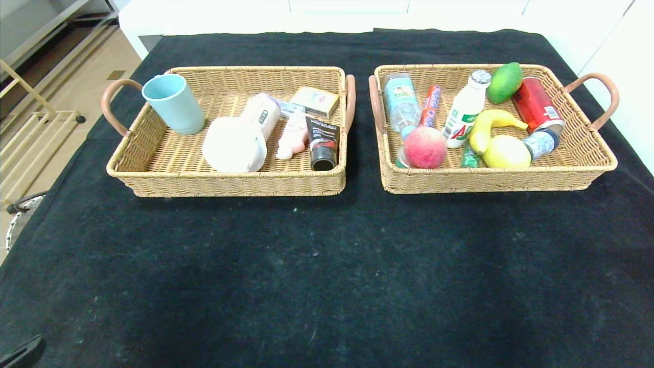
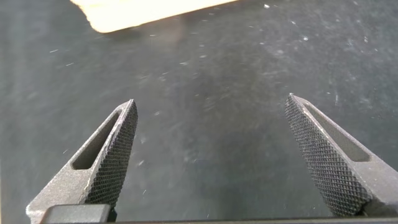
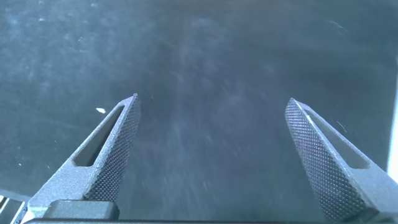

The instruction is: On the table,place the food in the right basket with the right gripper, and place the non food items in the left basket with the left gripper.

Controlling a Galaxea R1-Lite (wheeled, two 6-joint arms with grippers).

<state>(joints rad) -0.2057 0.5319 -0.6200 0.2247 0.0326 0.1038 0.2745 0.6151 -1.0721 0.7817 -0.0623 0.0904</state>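
Two wicker baskets sit side by side on the black-covered bench (image 1: 327, 266), apart from each other. Inside the left basket (image 1: 153, 179) are a blue cup (image 1: 173, 104), a white jar (image 1: 240, 138) lying on its side, a pink bottle (image 1: 292, 137), a black tube (image 1: 323, 144) and a small box (image 1: 315, 100). Inside the right basket (image 1: 511, 179) lie a water bottle (image 1: 401, 102), a peach (image 1: 425, 147), a white drink bottle (image 1: 465, 110), a banana (image 1: 488, 125), a lemon (image 1: 507, 152), a green mango (image 1: 505, 82) and a red can (image 1: 537, 106). Over bare cloth, the left end effector (image 2: 211, 155) hangs released with fingers spread wide, and the right end effector (image 3: 211, 155) is likewise spread and holding nothing.
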